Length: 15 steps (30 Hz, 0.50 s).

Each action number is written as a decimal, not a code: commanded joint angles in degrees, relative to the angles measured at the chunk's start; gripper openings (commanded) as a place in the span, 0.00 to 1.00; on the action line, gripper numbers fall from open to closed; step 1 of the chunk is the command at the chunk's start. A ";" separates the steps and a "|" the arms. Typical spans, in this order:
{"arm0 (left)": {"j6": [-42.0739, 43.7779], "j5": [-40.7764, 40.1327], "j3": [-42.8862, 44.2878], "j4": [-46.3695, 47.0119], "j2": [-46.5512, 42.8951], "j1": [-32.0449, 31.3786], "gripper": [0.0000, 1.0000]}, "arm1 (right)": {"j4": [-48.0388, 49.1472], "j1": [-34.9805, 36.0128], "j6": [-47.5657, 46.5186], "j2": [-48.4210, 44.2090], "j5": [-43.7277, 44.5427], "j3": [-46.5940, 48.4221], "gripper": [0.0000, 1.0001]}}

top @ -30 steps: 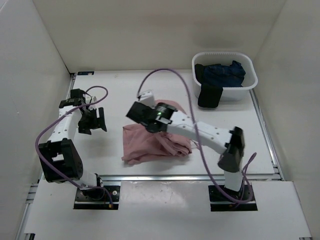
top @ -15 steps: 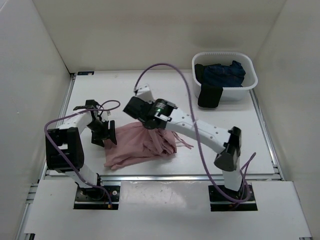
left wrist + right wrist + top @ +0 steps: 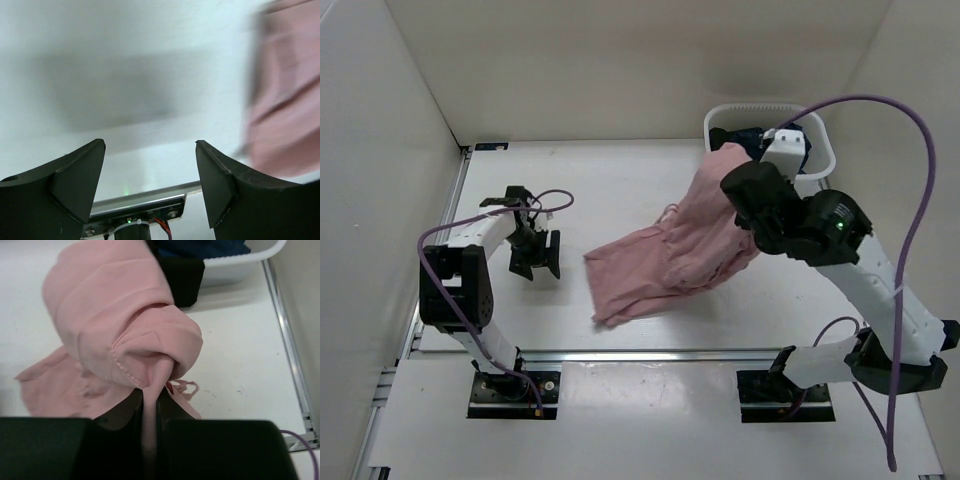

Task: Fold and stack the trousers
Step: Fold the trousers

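Observation:
The dusty-pink trousers (image 3: 680, 250) hang from my right gripper (image 3: 735, 165), lifted at the right end, with the other end trailing on the table toward the lower left. In the right wrist view the right gripper (image 3: 149, 397) is shut on a fold of the trousers (image 3: 115, 325), and the thin drawstring (image 3: 185, 387) dangles beside it. My left gripper (image 3: 535, 262) is open and empty over bare table, left of the trousers. In the left wrist view the left gripper (image 3: 150, 145) is wide apart and the trousers (image 3: 285, 100) blur at the right edge.
A white basket (image 3: 820, 165) at the back right holds a dark navy garment (image 3: 760, 140) and a black garment, which also shows in the right wrist view (image 3: 185, 275). My raised right arm reaches across the right half of the table. A metal rail (image 3: 670, 352) runs along the table's front edge.
My right gripper has lifted the trousers and carried them right, toward the basket; the fabric now stretches out. My left gripper stays at the left, open.

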 commanded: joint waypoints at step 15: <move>0.05 -0.63 7.00 0.11 1.26 -2.23 0.86 | 5.12 6.96 -14.20 30.88 -17.42 6.27 0.00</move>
